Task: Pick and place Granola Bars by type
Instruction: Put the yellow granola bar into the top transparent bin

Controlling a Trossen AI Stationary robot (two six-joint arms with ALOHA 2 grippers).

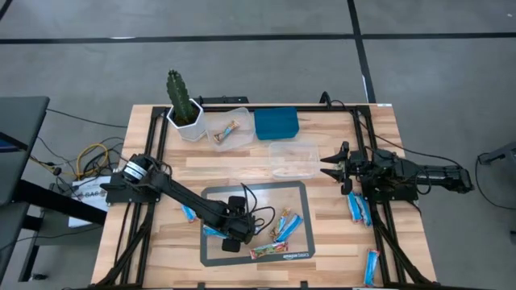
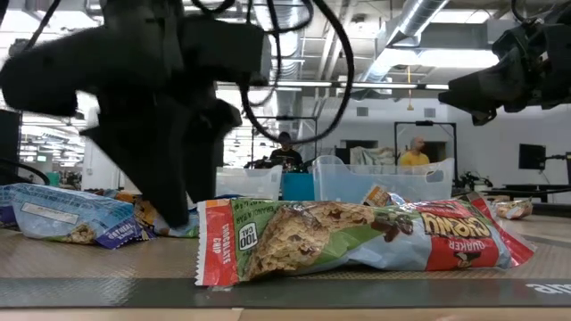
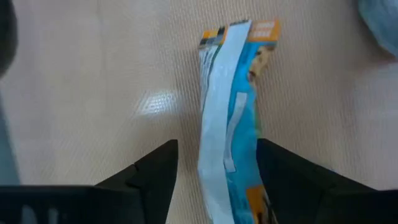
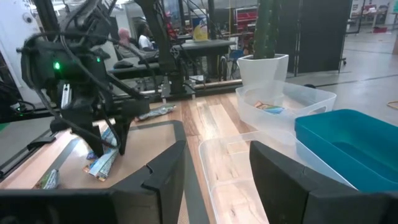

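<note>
A bright blue granola bar [image 3: 227,118] lies flat on the grey mat [image 1: 211,197], near its left side. My left gripper [image 3: 217,143] points down over it, open, with one finger on each side of the bar's long edges. Whether they touch it, I cannot tell. More blue bars [image 1: 290,228] and a red-multicoloured bar [image 1: 270,251] lie on the mat, the latter close up in the low view [image 2: 357,236]. Another blue bar [image 1: 189,213] rests on the wood. My right gripper [image 1: 334,167] waits open at the table's right, holding nothing.
A clear tub [image 1: 228,129] with one tan bar, a blue bin [image 1: 276,123] and an empty clear tub [image 1: 293,157] stand at the back. A potted cactus [image 1: 181,105] is at the far left. Blue bars [image 1: 359,208] lie by the right arm, one [image 1: 371,266] near the front edge.
</note>
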